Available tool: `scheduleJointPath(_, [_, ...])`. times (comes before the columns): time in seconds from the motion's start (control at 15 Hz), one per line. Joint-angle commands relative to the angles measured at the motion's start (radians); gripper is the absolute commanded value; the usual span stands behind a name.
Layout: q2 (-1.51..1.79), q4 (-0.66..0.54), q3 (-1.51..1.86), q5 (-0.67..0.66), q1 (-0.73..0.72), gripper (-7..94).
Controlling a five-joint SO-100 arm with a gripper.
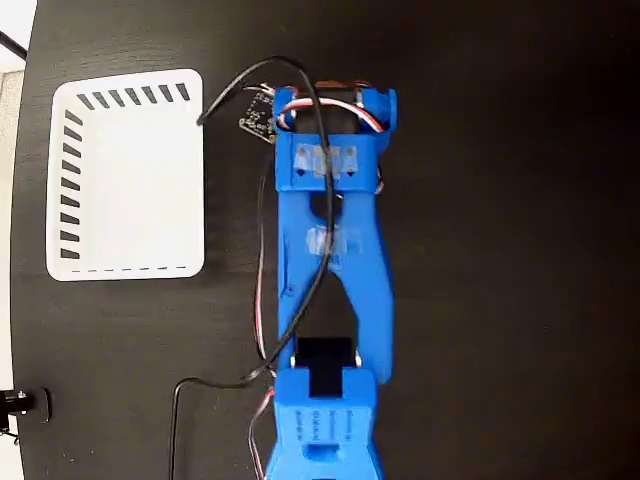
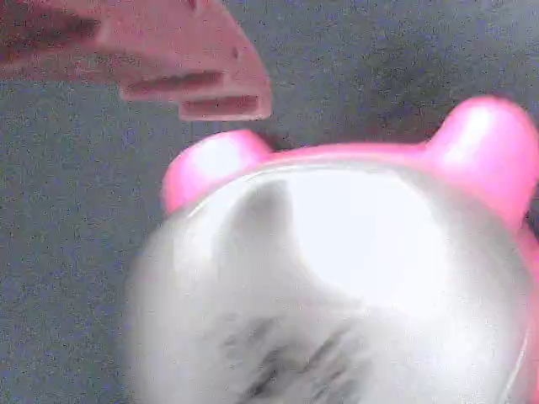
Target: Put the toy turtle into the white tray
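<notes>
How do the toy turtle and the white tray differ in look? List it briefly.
1. Colour: the toy turtle has a pale domed shell with dark marks and pink limbs; the white tray is plain white.
2. Shape: the toy turtle is rounded, while the white tray is a flat-bottomed rectangle with slotted sides.
3. Visibility: the white tray shows whole in the fixed view; the toy turtle appears only in the wrist view, blurred.

Both rest on the dark table.
</notes>
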Motion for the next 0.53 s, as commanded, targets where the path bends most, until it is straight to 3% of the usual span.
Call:
scheduleJointPath(0.0, [0.005,0.015,-0.095,0.005,0.002,61])
scheduleJointPath(0.47, [-0.124,0.015,-0.199,-0.006,0.008,61])
